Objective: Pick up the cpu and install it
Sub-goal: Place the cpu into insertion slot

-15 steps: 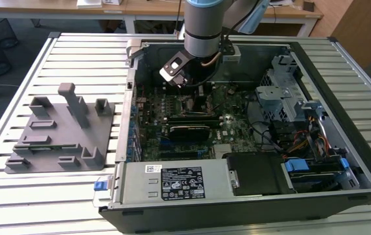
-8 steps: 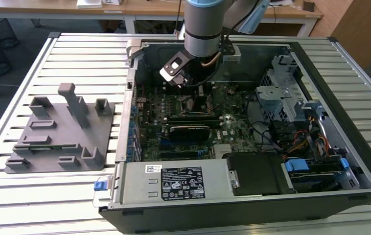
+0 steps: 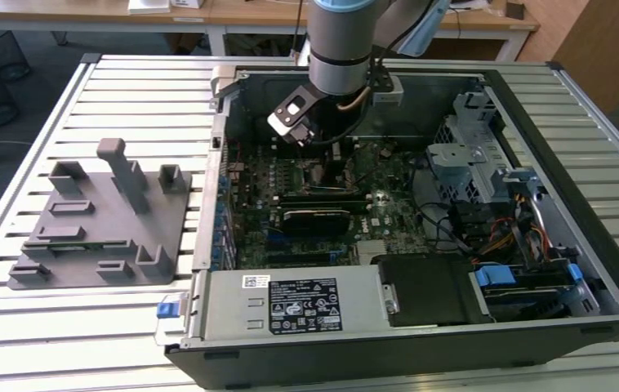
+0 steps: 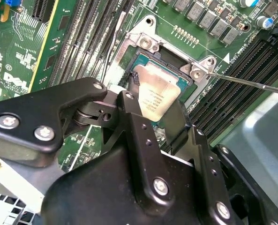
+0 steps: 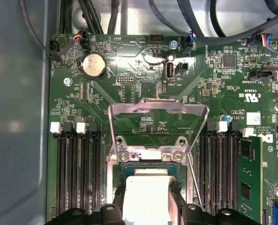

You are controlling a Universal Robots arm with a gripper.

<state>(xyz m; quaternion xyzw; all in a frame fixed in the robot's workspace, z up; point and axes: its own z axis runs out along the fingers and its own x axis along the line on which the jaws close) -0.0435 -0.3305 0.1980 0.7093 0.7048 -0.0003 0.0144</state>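
gripper (image 4: 157, 112): jaws are closing narrowly on the cpu, one black finger (image 4: 129, 110) pressing each of two opposite edges; both wrist views are showing the chip pinched between them
cpu (image 4: 160, 91): silvery top is facing up, sitting between the fingers directly over the socket opening; it is looking slightly tilted against the socket frame in the second wrist view; cannot tell whether it is touching the socket bed
socket (image 4: 146, 43): metal frame is lying open on the green motherboard (image 5: 129, 51), dark recess showing around the cpu's edges
load plate (image 5: 158, 123): standing swung up at the socket's hinge edge, leaving the opening uncovered
lever (image 4: 251, 83): thin metal rod, released, angling away from one corner of the socket
memory slots (image 5: 78, 173): black rows running on both sides of the socket; those just beside it are sitting empty
memory stick (image 5: 249, 173): green, sitting in a slot farther from the socket than the empty rows
coin cell (image 5: 93, 64): sitting on the board beyond the load plate, apart from the socket
arm (image 3: 342, 49): reaching down into the open case (image 3: 397, 343), wrist hanging right above the socket area
grey fixture (image 3: 103, 220): lying on the slatted table (image 3: 124, 98), outside the case, well apart from the socket, toward the exterior view's left
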